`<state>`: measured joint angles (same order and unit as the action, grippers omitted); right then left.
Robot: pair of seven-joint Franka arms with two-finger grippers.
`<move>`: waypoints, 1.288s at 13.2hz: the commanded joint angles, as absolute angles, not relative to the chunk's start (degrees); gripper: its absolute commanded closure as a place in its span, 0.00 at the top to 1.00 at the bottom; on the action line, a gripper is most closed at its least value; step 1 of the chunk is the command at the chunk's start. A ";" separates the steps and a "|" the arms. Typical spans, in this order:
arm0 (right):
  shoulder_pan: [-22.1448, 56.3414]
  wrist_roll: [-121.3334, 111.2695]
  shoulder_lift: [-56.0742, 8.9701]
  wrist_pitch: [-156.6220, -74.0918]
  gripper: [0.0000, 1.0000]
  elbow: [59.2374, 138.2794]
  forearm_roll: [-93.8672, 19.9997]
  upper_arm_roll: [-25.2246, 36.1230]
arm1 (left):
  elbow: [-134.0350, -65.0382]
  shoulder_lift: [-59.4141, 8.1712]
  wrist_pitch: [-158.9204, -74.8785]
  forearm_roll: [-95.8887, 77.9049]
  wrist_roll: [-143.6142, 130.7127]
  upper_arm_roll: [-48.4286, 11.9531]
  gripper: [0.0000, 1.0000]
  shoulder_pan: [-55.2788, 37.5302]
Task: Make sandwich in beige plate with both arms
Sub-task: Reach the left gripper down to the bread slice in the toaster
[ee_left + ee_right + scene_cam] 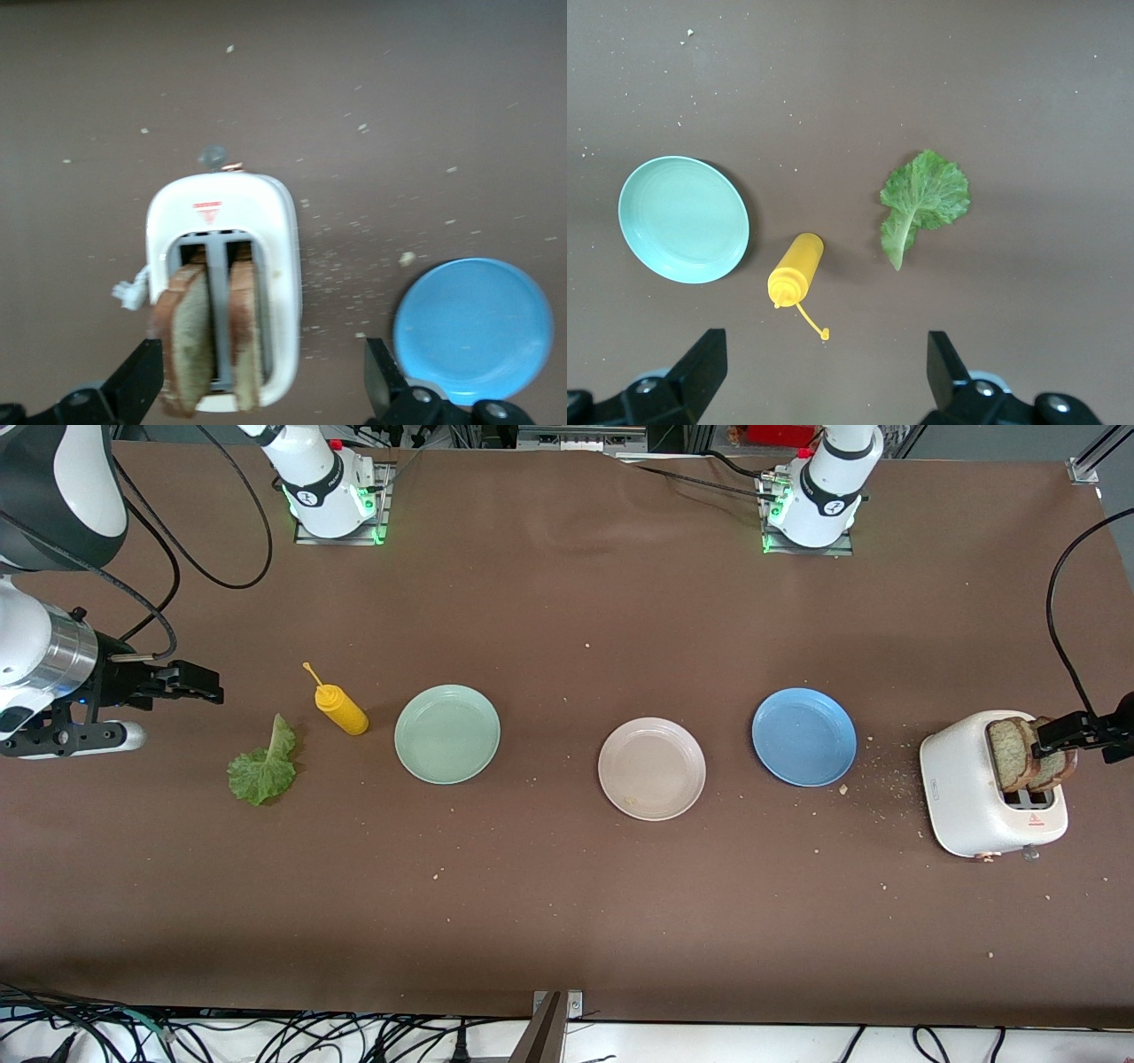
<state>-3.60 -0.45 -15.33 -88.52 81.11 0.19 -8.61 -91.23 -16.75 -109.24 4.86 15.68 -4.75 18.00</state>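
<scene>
Hovering the left gripper (261, 370) over the white two-slot toaster (221, 208) at the left arm's end of the table, jaws spread wide, spanning less than the toaster's whole width but more than one slice. Targeting, by the look of it, one of the two square brown wholemeal bread slices (190, 341), both standing upright in the slots, neither lifted yet. Doing this well likely meaning: narrowing the spread, centring on a single slice's top crust, pinching across its flat faces, then drawing straight up to avoid snagging the slot or tipping the toaster.

Waiting with the right gripper (199, 685) at the right arm's end, jaws equally wide, near the ruffled green lettuce leaf (264, 766) and the yellow squeeze bottle (341, 708).

Sitting bare except for crumbs, the round pale beige plate (651, 768), between the mint-green plate (446, 733) and the blue plate (803, 736), well apart from the toaster.
</scene>
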 commanded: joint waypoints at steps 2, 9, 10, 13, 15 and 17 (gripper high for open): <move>-3.78 -0.18 -15.21 -88.51 1.00 80.95 -0.18 -8.79 | -94.30 -17.67 -110.39 8.53 15.91 -5.45 1.00 18.19; -3.69 -0.26 -15.21 -88.51 1.00 80.95 -0.18 -8.79 | -99.40 -18.81 -113.38 10.18 13.27 -5.45 0.90 18.11; -3.69 -0.44 -15.21 -88.51 1.00 80.95 -0.18 -8.79 | -99.49 -19.24 -113.38 13.85 13.27 -5.62 0.73 18.19; -3.78 -0.79 -15.21 -88.51 1.00 81.03 -0.18 -8.79 | -99.49 -19.51 -112.33 16.26 13.18 -5.71 0.08 17.67; -3.78 -0.79 -15.21 -88.33 1.00 81.04 -0.26 -8.79 | -99.40 -19.51 -111.54 16.26 12.05 -5.71 0.00 17.67; -3.87 -0.88 -15.21 -88.16 1.00 81.04 -0.35 -8.79 | -98.71 -19.25 -111.10 16.26 11.95 -5.80 0.00 17.58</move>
<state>-3.57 -0.43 -15.34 -88.50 81.11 0.19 -8.61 -99.11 -19.80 -112.20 14.24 13.55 -5.43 17.74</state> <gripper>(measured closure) 0.000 0.828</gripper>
